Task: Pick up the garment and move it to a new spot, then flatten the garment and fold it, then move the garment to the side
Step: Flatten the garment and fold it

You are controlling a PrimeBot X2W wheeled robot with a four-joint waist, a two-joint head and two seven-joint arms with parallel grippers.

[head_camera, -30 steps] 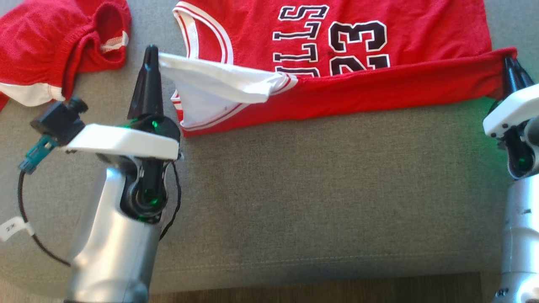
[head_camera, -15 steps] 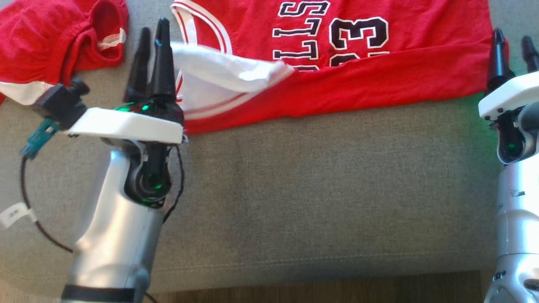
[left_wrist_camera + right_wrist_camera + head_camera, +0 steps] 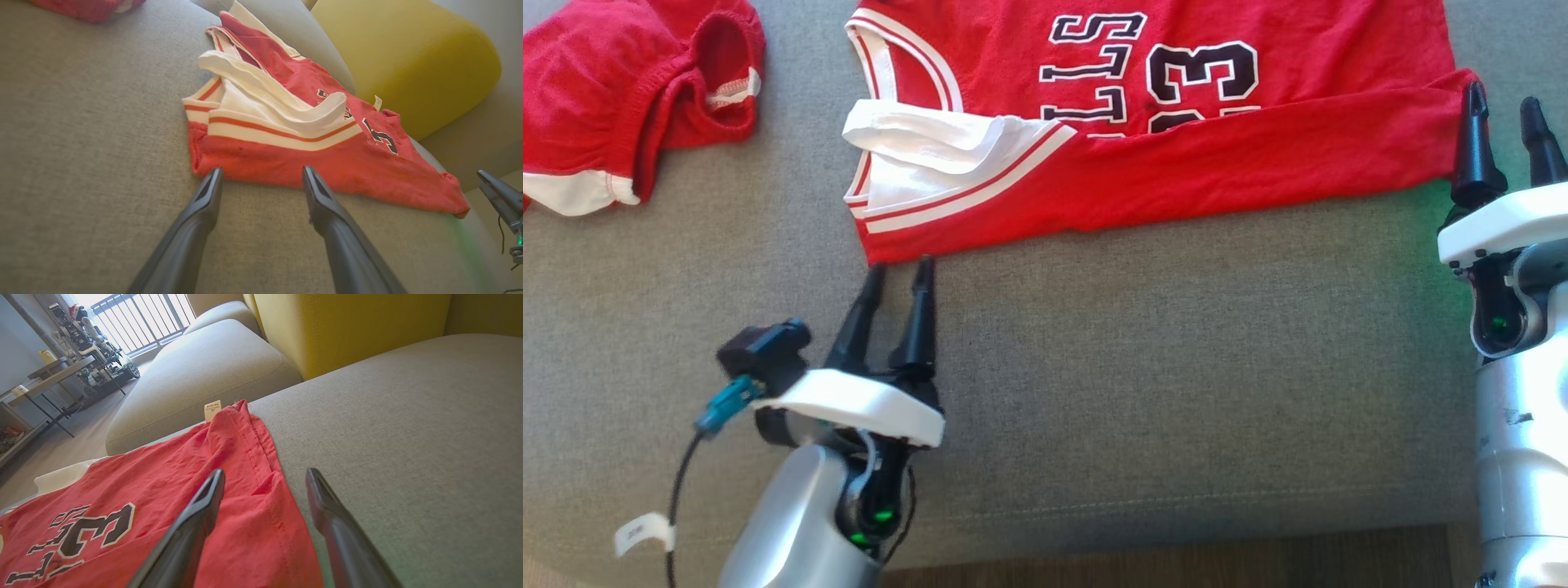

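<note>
Head view, red jersey (image 3: 1217, 163) lay folded far on the grey sofa (image 3: 1135, 367), "23" and "LLS" legible (fold hid the rest), left gripper (image 3: 900, 266) gaped empty near its left corner, right gripper (image 3: 1500, 94) gaped empty at its right end, left wrist view, jersey beyond parted fingers (image 3: 196, 220), right wrist view, white tag (image 3: 212, 409) print unreadable.

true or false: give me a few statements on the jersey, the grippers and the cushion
1. The left gripper is open, gripping nothing. True.
2. The right gripper is shut on the jersey. False: it is open at the fabric's corner.
3. The jersey's near edge is folded over part of its number. True.
4. The other red garment lies to the jersey's right. False: it lies to its left.
5. The cushion behind is blue. False: it is yellow.
</note>
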